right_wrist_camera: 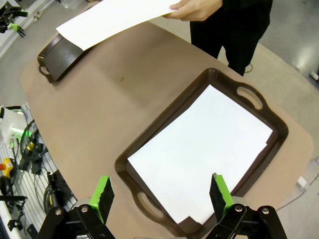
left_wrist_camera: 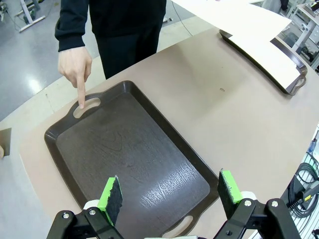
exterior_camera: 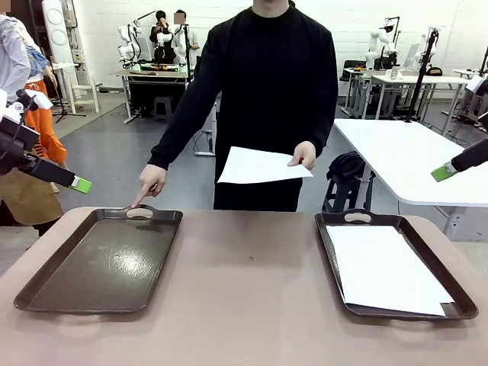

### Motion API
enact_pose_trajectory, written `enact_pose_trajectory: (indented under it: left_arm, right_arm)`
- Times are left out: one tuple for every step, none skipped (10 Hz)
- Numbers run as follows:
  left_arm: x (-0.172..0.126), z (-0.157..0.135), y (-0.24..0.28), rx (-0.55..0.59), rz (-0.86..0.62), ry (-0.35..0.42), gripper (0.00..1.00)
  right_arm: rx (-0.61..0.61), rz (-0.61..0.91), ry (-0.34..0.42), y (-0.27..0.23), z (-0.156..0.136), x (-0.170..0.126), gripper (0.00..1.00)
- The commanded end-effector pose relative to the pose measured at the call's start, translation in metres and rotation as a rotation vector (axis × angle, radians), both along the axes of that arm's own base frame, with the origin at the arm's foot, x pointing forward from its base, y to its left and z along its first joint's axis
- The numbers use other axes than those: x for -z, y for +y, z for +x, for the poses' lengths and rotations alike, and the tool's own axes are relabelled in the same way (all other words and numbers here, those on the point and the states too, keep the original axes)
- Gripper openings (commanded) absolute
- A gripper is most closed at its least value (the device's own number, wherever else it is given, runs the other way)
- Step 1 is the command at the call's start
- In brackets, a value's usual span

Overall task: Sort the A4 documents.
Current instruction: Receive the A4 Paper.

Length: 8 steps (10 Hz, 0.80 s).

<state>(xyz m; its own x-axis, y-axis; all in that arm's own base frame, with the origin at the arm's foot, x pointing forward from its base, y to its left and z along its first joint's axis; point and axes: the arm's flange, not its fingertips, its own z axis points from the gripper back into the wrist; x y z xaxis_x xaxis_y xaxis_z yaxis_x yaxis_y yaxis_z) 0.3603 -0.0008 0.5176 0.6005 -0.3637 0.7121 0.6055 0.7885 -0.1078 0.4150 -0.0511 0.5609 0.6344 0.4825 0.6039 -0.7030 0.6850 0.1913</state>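
meanwhile the left end effector (left_wrist_camera: 169,199) is hovering with jaws wide apart above the near end of the empty tray (left_wrist_camera: 124,154), where the person's finger (left_wrist_camera: 81,94) is pointing at its far handle. the right end effector (right_wrist_camera: 162,196) is hanging open over the a4 documents (right_wrist_camera: 199,149) lying in the right tray (right_wrist_camera: 279,127), while the person's other hand (exterior_camera: 303,155) is holding another sheet (exterior_camera: 259,166) beyond it.

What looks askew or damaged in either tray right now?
The paper stack in the right tray sits a little skewed: the top sheet has a near corner folded or cut away, and a lower sheet's edge pokes out along one side. The left tray looks normal, just glossy and worn.
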Motion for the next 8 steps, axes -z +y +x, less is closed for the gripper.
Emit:
enact_pose_trajectory:
  left_arm:
    - [0.001,0.019,-0.006,0.024,-0.043,0.031,1.0]
    - [0.002,0.028,-0.008,0.031,-0.06,0.046,1.0]
    - [0.002,0.041,-0.009,0.042,-0.091,0.068,1.0]
    - [0.001,0.055,-0.011,0.05,-0.115,0.085,1.0]
    - [0.001,0.072,-0.013,0.054,-0.145,0.108,1.0]
    - [0.001,0.088,-0.017,0.075,-0.176,0.129,1.0]
    - [0.001,0.106,-0.02,0.085,-0.203,0.147,1.0]
    - [0.002,0.125,-0.024,0.092,-0.247,0.167,1.0]
  right_arm:
    - [-0.005,0.003,0.0,0.001,0.0,0.0,1.0]
    - [-0.005,0.003,0.0,0.001,0.0,0.0,1.0]
    - [-0.005,0.003,0.0,0.001,0.0,0.0,1.0]
    - [-0.005,0.003,0.0,0.001,0.0,0.0,1.0]
    - [-0.005,0.003,0.0,0.001,0.0,0.0,1.0]
    - [-0.005,0.003,0.0,0.001,0.0,0.0,1.0]
    - [-0.005,0.003,0.0,0.001,0.0,0.0,1.0]
    - [-0.005,0.003,0.0,0.001,0.0,0.0,1.0]
